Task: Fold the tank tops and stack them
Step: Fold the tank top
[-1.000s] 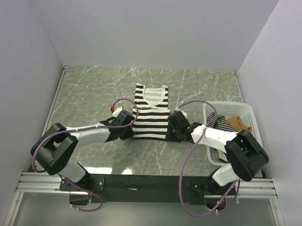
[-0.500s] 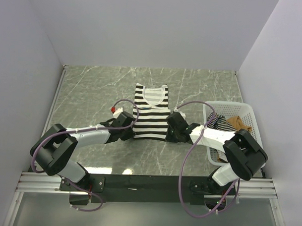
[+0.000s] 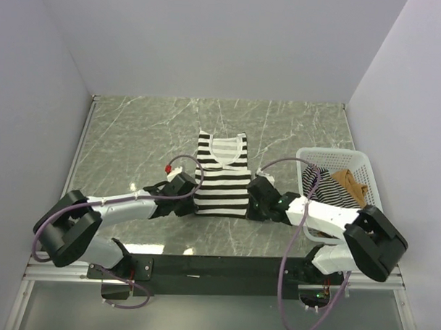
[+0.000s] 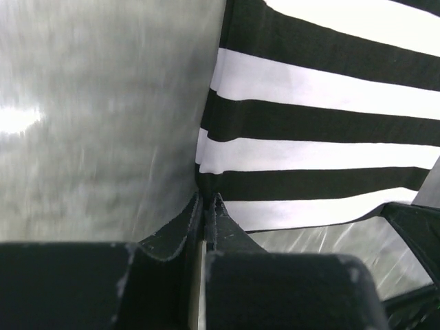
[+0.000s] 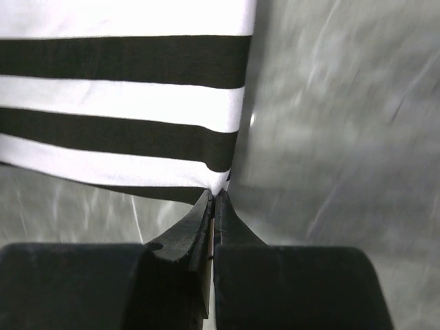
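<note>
The wide-striped tank top [image 3: 221,176] lies flat in the middle of the table, neckline at the far end. My left gripper [image 3: 190,196] is shut on its near left corner [image 4: 206,172], seen in the left wrist view. My right gripper [image 3: 252,202] is shut on its near right corner [image 5: 220,180], seen in the right wrist view. The thin-striped tank top [image 3: 326,189] and the tan-brown tank top [image 3: 350,182] lie bunched in the basket at the right.
The white lattice basket [image 3: 367,170] stands at the right edge of the grey marble table [image 3: 135,133]. White walls close in the left, back and right sides. The arms' base rail runs along the near edge.
Both grippers have pulled the wide-striped top toward the near edge, so its hem now lies closer to the bases. The arms have drawn back.
</note>
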Robot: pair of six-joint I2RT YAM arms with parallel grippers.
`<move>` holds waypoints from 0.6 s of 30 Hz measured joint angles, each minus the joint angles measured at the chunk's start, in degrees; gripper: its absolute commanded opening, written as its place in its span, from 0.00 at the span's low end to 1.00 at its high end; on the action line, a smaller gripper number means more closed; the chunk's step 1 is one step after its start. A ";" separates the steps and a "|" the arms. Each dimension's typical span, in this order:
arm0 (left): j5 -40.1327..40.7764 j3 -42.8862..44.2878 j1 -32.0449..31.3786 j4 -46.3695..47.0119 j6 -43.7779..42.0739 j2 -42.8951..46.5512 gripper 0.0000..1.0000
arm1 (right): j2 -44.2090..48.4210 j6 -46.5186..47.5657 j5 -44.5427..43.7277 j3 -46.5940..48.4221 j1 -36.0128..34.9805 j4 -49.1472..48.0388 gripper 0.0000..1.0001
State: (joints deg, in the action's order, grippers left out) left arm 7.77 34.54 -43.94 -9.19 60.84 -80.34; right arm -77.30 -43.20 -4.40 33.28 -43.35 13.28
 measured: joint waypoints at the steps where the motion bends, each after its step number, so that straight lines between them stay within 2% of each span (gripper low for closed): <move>1: -0.13 -0.46 -0.72 -0.81 0.17 0.87 0.00 | 1.22 -0.31 0.00 -0.61 -1.09 0.85 0.00; 13: 0.22 -2.73 -13.88 -15.10 9.14 15.32 0.01 | 17.59 -6.03 -0.72 -2.64 -12.90 14.25 0.00; 18: 1.84 -0.31 -14.51 -20.39 11.30 18.10 0.01 | 19.08 -6.16 -2.23 1.64 -13.03 19.89 0.00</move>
State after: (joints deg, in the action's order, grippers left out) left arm 9.61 34.24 -58.46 -29.58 72.14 -62.24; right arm -58.22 -49.36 -6.63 34.92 -56.38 33.17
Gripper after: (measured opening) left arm 0.068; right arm 0.010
